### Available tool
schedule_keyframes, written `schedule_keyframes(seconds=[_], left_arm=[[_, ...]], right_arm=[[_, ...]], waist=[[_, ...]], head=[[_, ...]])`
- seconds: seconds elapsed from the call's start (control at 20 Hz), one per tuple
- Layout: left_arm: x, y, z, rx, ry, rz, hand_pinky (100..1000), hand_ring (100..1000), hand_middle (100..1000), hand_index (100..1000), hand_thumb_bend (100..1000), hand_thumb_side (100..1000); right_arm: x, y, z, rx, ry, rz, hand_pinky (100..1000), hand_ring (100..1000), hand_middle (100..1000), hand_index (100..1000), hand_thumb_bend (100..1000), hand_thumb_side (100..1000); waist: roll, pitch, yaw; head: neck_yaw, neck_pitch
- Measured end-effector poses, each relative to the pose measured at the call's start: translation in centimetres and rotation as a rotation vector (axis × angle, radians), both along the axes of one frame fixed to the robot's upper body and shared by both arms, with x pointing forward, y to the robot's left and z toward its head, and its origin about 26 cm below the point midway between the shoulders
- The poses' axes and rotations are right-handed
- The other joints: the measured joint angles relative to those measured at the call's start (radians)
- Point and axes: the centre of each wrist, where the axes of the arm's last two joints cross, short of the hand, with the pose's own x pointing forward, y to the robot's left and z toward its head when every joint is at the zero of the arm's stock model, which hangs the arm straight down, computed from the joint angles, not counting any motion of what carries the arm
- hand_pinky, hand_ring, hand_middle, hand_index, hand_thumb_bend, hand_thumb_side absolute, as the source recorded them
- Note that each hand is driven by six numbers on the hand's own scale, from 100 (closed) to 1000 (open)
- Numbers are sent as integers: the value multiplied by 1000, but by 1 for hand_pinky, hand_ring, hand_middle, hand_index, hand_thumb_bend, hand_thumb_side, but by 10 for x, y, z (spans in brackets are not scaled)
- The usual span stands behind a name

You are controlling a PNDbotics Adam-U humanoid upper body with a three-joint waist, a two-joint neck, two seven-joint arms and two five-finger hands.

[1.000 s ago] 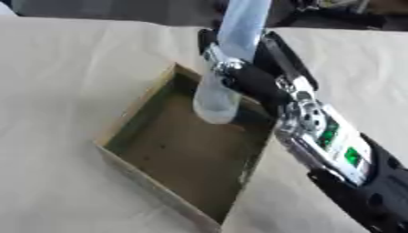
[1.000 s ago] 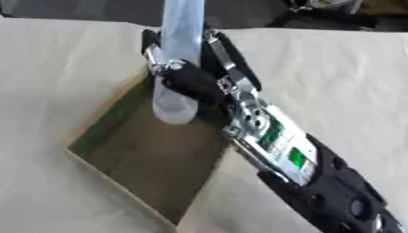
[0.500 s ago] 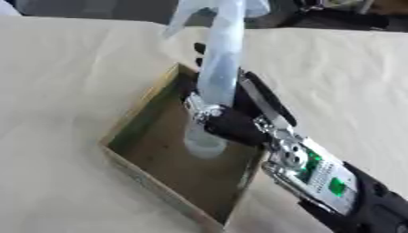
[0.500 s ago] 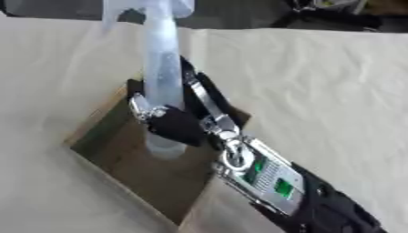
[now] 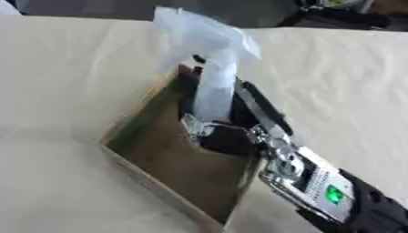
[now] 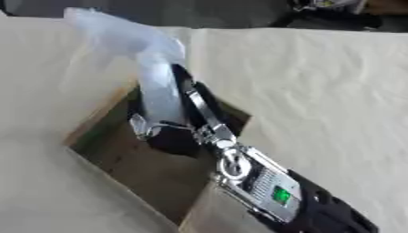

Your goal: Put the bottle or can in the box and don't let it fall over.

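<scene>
1. Lowered further since the earlier frame, the translucent spray bottle (image 5: 213, 86) is held over the cardboard box (image 5: 140, 177), right robot hand (image 5: 231, 134) curled round its lower body.
2. Right eye view: bottle looks light, slick and top-heavy; holding low suits it. Left robot hand unseen.

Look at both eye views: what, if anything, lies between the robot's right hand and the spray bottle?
Nothing: the right hand is curled round the spray bottle over the box, seen best in the left eye view.

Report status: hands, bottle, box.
Right hand curled round the spray bottle, over the box. Bottle upright, base hidden behind the hand. Left hand not in view. Nothing in the box.
</scene>
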Motion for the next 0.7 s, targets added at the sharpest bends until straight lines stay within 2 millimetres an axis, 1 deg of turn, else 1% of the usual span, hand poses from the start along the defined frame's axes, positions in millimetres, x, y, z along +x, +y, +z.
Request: schedule_keyframes(seconds=[0.05,0.1,0.15,0.2,0.25,0.35,0.45,0.5,0.55,0.65,0.7], left_arm=[[0,0,0,0,0,0,1000,835,837,777,312,592],[0,0,0,1,1,0,1000,835,837,776,311,591],[0,0,0,2,1,0,1000,835,837,775,311,590],[0,0,0,2,2,0,1000,835,836,775,312,589],[0,0,0,3,2,0,1000,835,836,775,311,588],[0,0,0,3,2,0,1000,835,836,774,311,587],[0,0,0,4,2,0,1000,834,836,773,311,586],[0,0,0,4,2,0,1000,834,836,773,311,586],[0,0,0,4,2,0,1000,834,836,773,311,586],[0,0,0,4,2,0,1000,834,836,772,310,584],[0,0,0,4,3,0,1000,834,836,772,311,583]], right_arm=[[0,0,-1,-12,-5,2,1000,1000,1000,671,100,100],[0,-1,-2,-24,-10,3,1000,1000,1000,740,100,155],[0,-1,-2,-35,-15,3,1000,1000,1000,770,100,180],[0,-2,-2,-44,-22,1,1000,1000,1000,833,100,238],[0,-3,-3,-52,-26,-3,1000,1000,1000,858,100,256],[1,-5,-3,-66,-33,-15,1000,1000,1000,897,100,291],[1,-7,-2,-70,-39,-25,1000,1000,1000,916,100,333],[1,-8,-2,-70,-41,-30,1000,1000,1000,916,100,333],[1,-9,-1,-71,-44,-36,1000,1000,1000,939,100,366],[1,-11,1,-72,-54,-48,1000,1000,1000,974,100,392],[1,-13,2,-73,-61,-55,1000,1000,1000,979,100,438]], waist=[[0,0,-1],[0,0,-2],[0,0,-4],[0,0,-5],[0,0,-5],[0,0,-6],[0,0,-6],[0,0,-7],[0,-1,-8],[0,-1,-11],[0,-1,-11]], head=[[0,0],[0,0],[0,0],[0,0],[0,0],[1,0],[1,0],[1,0],[1,0],[2,0],[2,0]])
